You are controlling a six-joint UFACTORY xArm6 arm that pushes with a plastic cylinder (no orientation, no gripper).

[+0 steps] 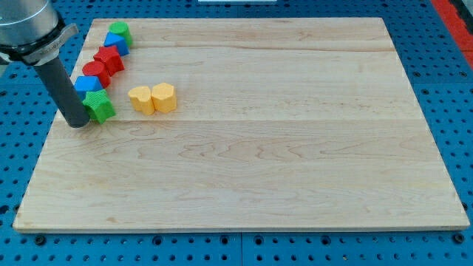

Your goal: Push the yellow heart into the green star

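The yellow heart point(164, 97) lies on the wooden board in the upper left part of the view. It touches a second yellow block point(140, 99) on its right. The green star point(99, 106) lies a short way left of that pair, with a small gap between them. My tip point(77, 123) rests on the board right against the star's left side, on the side away from the yellow blocks. The dark rod rises from it toward the view's top left.
A diagonal chain of blocks runs up from the star: a blue block point(89, 85), two red blocks point(96, 72) point(109, 58), another blue block point(116, 44) and a green block point(118, 32). The board's left edge point(46, 137) is near my tip.
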